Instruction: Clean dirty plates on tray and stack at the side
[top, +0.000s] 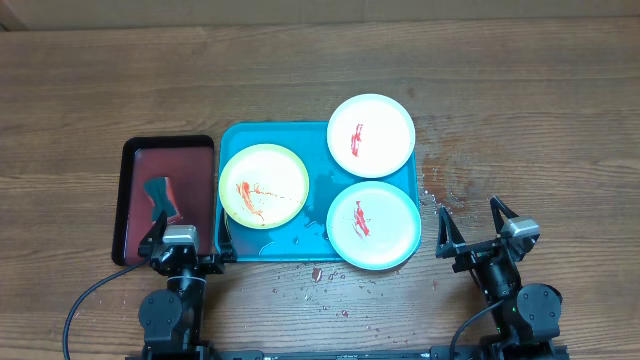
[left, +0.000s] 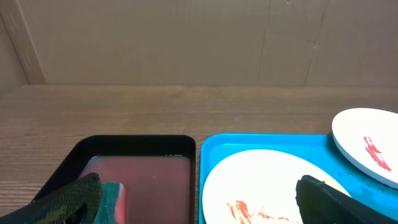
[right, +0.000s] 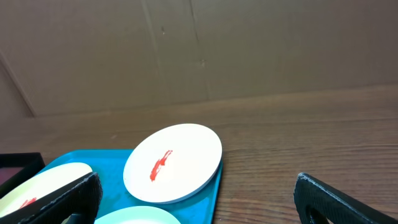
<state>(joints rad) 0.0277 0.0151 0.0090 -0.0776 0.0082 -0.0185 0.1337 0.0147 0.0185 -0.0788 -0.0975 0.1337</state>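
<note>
Both arms are at the near edge of the table (top: 300, 60) with nothing in hand. The left gripper (top: 187, 243) is spread wide and empty, sitting by the near right corner of the dark red tray (top: 190, 170), where a sponge (top: 160, 197) lies. The right gripper (top: 472, 228) is also wide apart and empty, over bare wood just right of the turquoise tray (top: 290, 135).

On that tray, the yellow-green plate (top: 263, 186) lies flat at the left. The white plate (top: 371, 135) is far right, overhanging the far rim. The aqua plate (top: 373, 225) is near right, jutting past the near edge. All three show red sauce smears. Water spatter (top: 440, 190) dots the wood right of the tray.
</note>
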